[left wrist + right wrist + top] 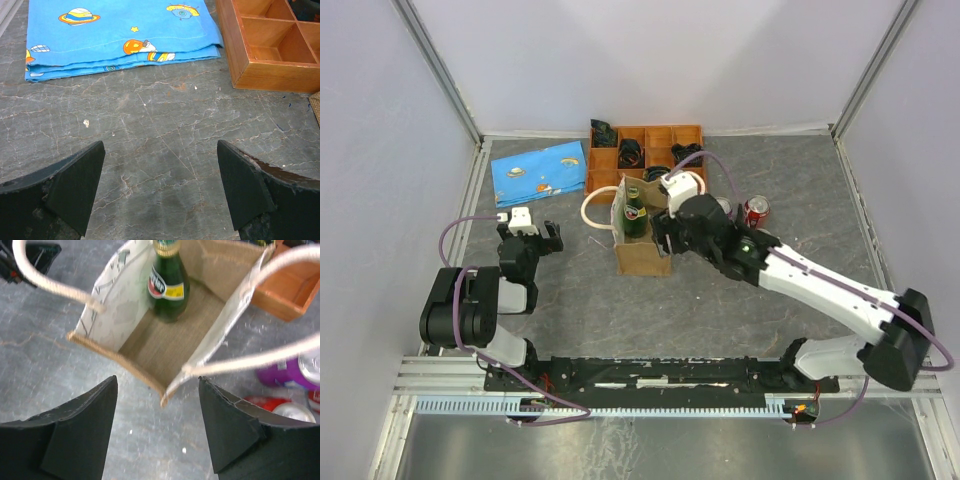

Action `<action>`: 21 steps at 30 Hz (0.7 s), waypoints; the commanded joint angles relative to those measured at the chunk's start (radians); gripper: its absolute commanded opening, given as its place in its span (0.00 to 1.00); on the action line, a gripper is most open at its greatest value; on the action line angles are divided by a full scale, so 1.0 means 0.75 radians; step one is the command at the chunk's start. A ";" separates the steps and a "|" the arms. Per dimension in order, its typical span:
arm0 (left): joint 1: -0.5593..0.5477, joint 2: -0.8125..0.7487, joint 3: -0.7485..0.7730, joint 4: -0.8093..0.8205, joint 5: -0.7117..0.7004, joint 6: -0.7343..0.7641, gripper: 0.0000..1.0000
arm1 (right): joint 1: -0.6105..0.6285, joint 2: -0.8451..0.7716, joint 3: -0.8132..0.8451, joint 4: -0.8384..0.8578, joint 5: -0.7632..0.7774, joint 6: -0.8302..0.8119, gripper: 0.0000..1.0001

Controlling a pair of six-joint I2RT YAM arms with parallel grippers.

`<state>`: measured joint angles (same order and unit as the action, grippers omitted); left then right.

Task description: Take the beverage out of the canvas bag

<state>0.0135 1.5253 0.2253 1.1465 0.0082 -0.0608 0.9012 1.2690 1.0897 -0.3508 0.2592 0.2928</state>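
Note:
The canvas bag stands upright at mid-table, and the right wrist view looks down into its open top. Inside it a green glass bottle, the beverage, stands against the left wall. Two cream handles loop out to either side. My right gripper hovers open over the bag's near right corner with nothing between its fingers. My left gripper is open over bare table to the left of the bag, well apart from it.
An orange-brown compartment tray sits behind the bag, with a blue patterned pouch to its left. A red can and a purple can lie right of the bag. Pale walls enclose the table.

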 commanded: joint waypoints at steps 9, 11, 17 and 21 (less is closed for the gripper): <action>-0.004 -0.007 0.013 0.047 -0.011 0.054 0.99 | -0.013 0.499 0.419 0.340 0.136 -0.264 0.74; -0.004 -0.007 0.013 0.047 -0.011 0.053 0.99 | -0.028 0.552 0.457 0.367 0.149 -0.257 0.74; -0.003 -0.006 0.012 0.047 -0.011 0.053 0.99 | -0.079 0.658 0.542 0.391 0.139 -0.224 0.74; -0.004 -0.007 0.013 0.047 -0.011 0.053 0.99 | -0.111 0.709 0.567 0.399 0.143 -0.206 0.74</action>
<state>0.0135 1.5253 0.2253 1.1465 0.0082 -0.0608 0.8402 1.7779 1.4563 -0.1104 0.3470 0.1265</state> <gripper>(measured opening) 0.992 0.740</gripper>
